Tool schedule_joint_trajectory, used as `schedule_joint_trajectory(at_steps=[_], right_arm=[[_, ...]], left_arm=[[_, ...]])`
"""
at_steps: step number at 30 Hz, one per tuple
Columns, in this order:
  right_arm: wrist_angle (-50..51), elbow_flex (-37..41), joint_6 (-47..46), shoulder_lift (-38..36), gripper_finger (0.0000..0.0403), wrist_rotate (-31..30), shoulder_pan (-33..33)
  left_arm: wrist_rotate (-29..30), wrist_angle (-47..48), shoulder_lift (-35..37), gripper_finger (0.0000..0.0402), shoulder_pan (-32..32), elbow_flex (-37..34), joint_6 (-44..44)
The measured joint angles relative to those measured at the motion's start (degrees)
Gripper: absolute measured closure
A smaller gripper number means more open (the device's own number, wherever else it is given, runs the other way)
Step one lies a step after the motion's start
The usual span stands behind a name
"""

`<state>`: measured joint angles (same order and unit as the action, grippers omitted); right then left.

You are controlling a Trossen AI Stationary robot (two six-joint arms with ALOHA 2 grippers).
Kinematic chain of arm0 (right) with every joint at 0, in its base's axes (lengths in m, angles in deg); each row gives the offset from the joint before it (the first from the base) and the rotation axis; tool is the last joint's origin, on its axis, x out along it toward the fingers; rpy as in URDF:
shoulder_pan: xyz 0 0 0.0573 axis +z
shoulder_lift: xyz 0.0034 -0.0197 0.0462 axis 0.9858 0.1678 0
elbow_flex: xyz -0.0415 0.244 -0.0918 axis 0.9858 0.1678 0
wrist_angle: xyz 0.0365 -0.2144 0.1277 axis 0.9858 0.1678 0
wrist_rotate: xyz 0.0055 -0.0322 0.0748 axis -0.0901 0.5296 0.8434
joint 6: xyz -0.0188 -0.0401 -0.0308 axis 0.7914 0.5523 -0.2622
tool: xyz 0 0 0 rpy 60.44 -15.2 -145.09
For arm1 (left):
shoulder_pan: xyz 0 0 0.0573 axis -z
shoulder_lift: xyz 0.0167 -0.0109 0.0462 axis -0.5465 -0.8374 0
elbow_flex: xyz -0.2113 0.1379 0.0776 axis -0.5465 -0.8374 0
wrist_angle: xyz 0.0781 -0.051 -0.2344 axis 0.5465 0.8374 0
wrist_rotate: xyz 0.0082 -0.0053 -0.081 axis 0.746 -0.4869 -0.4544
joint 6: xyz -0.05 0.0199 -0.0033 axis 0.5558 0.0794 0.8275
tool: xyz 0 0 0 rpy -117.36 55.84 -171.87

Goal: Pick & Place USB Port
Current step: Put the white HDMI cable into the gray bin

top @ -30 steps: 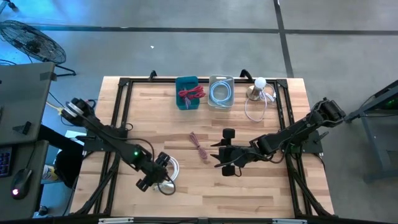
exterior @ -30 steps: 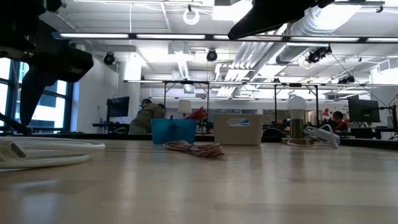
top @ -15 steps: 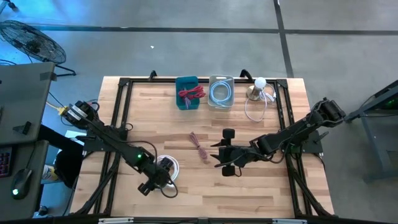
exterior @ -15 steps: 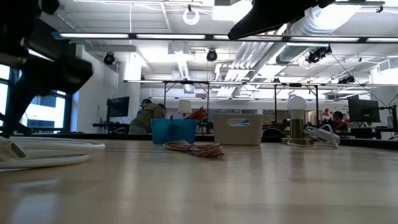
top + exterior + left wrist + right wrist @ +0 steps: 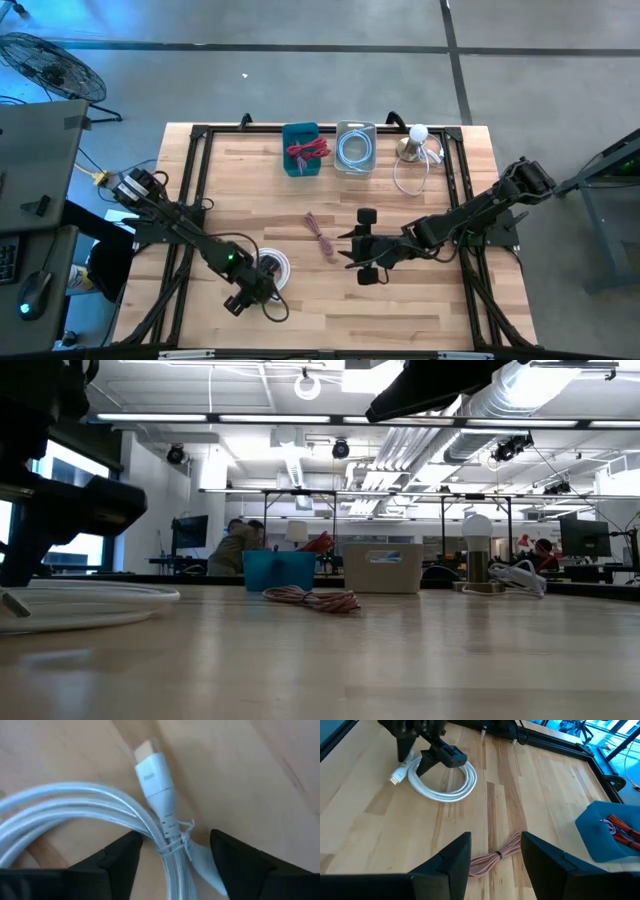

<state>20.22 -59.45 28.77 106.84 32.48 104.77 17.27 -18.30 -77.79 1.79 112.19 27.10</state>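
White coiled USB cable (image 5: 100, 815): lay on the table's near-left part. Left gripper (image 5: 172, 852): had descended onto the coil over the last second, fingers wide, straddling the tied bundle below the plug (image 5: 152, 772); grasp judged imminent. Right gripper (image 5: 492, 852): open, empty, mid-table above the pink cable (image 5: 495, 857).
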Motion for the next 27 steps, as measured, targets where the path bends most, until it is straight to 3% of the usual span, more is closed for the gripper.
schedule_joint_trajectory(at_steps=[3,6,7,14,21,27], right_arm=[[-0.52,0.0,-0.13,-0.01,0.0238,0.49,0.08],[-1.02,0.0,-0.2,0.0,0.0237,1.06,0.08],[-1.14,0.0,-0.2,0.0,0.0238,1.36,0.08],[-1.64,0.0,-0.09,0.0,0.0237,2.85,0.08],[-1.99,0.0,0.1,0.0,0.0237,8.33,-0.05],[-4.71,0.0,2.6,0.0,0.0239,8.41,-0.47]], left_arm=[[2.02,0.18,-0.06,0.0225,0.0,0.02,-0.46],[3.75,0.24,-0.09,0.0334,-0.04,0.02,-2.13],[3.96,0.21,-0.08,0.0354,-0.09,0.02,-2.53],[6.4,-0.76,-0.19,0.0347,-0.76,0.0,-3.49],[10.98,0.13,-0.37,0.0348,-0.72,1.03,-6.15],[22.02,4.62,0.97,0.0348,-0.96,3.72,-8.37]])
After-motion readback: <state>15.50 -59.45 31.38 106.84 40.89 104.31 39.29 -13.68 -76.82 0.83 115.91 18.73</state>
